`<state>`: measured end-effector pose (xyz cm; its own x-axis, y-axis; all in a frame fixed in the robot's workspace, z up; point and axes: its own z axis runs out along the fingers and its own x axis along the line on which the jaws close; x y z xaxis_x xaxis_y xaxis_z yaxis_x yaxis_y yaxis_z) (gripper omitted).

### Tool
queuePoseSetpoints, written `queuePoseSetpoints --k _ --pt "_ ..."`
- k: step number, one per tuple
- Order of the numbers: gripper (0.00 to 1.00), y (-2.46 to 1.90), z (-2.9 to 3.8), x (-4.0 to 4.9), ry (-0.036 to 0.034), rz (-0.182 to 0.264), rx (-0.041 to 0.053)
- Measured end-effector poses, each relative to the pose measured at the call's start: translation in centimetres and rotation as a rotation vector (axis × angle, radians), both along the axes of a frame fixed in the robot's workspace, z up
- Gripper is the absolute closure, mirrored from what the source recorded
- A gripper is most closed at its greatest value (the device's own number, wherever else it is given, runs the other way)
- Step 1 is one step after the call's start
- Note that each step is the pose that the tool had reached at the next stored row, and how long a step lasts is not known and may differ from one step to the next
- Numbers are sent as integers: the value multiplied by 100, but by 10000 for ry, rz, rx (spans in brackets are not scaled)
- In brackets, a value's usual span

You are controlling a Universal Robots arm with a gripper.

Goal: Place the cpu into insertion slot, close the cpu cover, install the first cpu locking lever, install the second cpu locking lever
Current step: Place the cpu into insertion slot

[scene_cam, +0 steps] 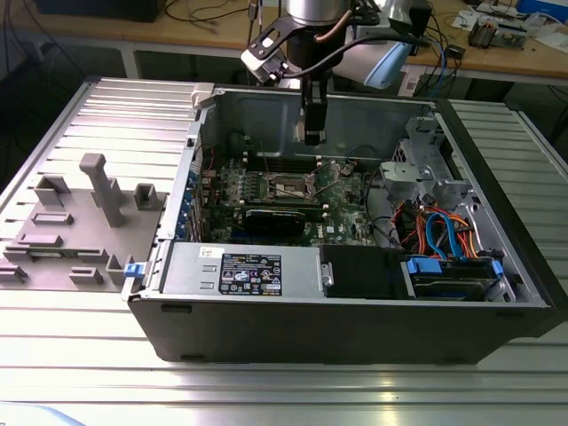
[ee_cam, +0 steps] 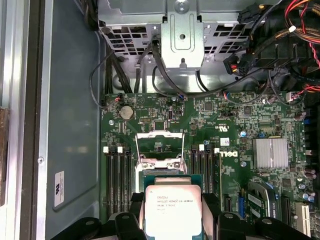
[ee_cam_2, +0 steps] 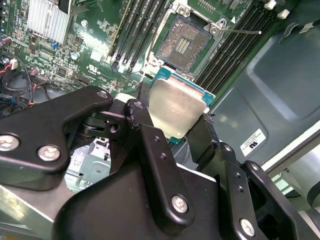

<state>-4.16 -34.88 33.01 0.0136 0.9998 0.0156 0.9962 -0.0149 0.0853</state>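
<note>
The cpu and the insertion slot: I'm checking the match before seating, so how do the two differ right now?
The cpu shows a printed dull silver top; the insertion slot is dark with a silver rim. The cpu is held in the gripper, apart from the insertion slot, which sits fixed in the green board, uncovered and empty. Both are square.
</note>
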Motion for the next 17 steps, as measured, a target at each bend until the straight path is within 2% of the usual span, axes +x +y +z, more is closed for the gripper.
queuePoseSetpoints --k 10,17 --pt "46 2 -6 0 -1 0 0" --pt "46 7 -65 0 3 13 -2"
